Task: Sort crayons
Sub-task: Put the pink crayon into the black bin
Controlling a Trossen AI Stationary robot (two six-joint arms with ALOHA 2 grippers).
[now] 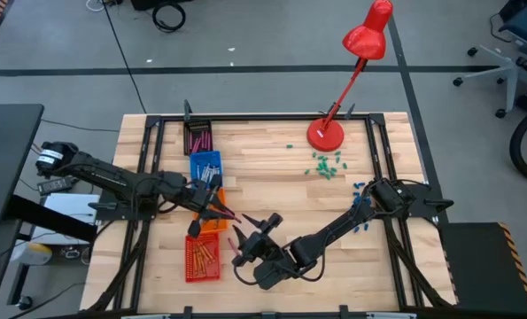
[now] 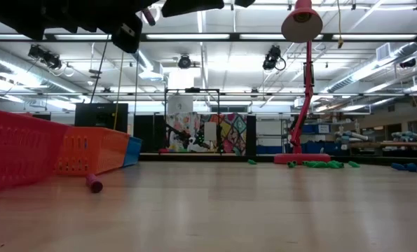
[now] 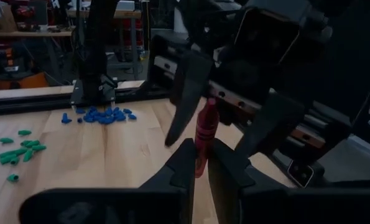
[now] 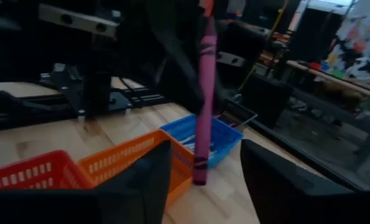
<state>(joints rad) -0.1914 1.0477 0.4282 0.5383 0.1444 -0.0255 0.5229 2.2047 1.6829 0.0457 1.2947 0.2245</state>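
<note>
A magenta-pink crayon [image 3: 204, 132] hangs in the air over the table's middle left, with my left gripper [image 3: 200, 163] shut on it. The crayon [image 4: 203, 106] sticks out toward my right gripper [image 4: 200, 186], which is open. Its two fingers stand on either side of the crayon's free end, with a gap on each side. In the high view the two grippers face each other, left [image 1: 220, 213] and right [image 1: 252, 235]. Another magenta crayon [image 2: 94, 185] lies on the table in front of the bins. My left gripper pinches one end of the crayon [image 3: 199, 160] between its two fingers. The fingers come level from the table's left and lie along the crayon. It sticks straight out past the fingertips and is clear of the table.
Along the left side stand a red bin [image 1: 202, 259], an orange bin [image 1: 212, 223], a blue bin [image 1: 205, 167] and a dark tray [image 1: 197, 137] with magenta sticks. A red lamp [image 1: 327, 133] stands at the far edge. Green bits [image 1: 325, 166] and blue bits [image 1: 360, 190] lie loose to the right.
</note>
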